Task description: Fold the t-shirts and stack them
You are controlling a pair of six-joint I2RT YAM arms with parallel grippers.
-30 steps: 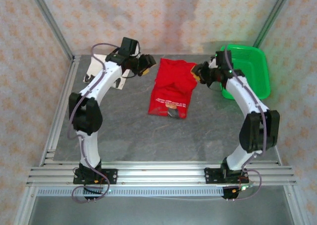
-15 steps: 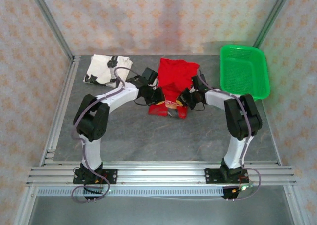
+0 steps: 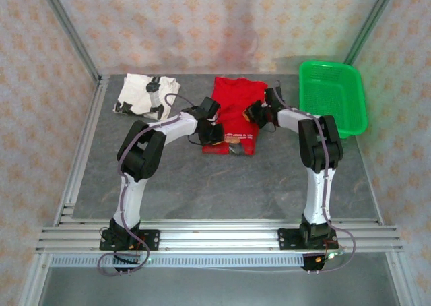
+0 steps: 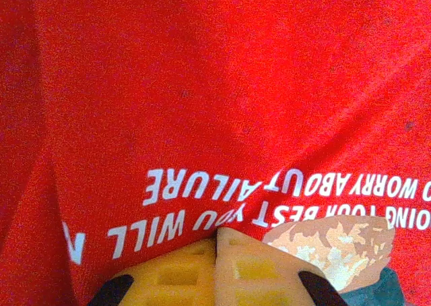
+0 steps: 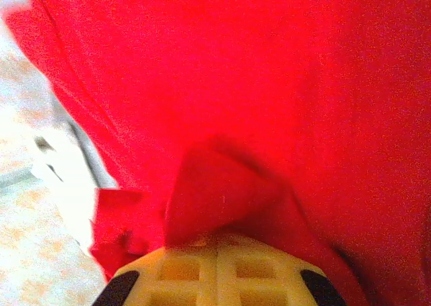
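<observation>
The red t-shirt point(image 3: 235, 110) lies in the middle of the table, far part smooth, near edge showing white lettering and its cartoon print point(image 4: 337, 244). My left gripper point(image 3: 214, 131) is at the shirt's left near side; in the left wrist view it point(image 4: 217, 233) is shut, tips pinching the red cloth point(image 4: 202, 83) just below the lettering. My right gripper point(image 3: 255, 112) is at the shirt's right edge, shut point(image 5: 217, 237) with a pinched fold of red cloth point(image 5: 222, 185) rising from its tips. The white t-shirt point(image 3: 147, 94) with black markings lies folded at the far left.
A green plastic basket point(image 3: 333, 98) stands at the far right, just beyond the right arm. Metal frame posts rise at both far corners, and a rail point(image 3: 215, 237) runs along the near edge. Bare grey tabletop point(image 3: 222, 185) stretches in front of the shirt.
Both grippers swung from the shirt's far corners down to its near end, then only the right one drew back. The left arm no longer covers the white t-shirt.
</observation>
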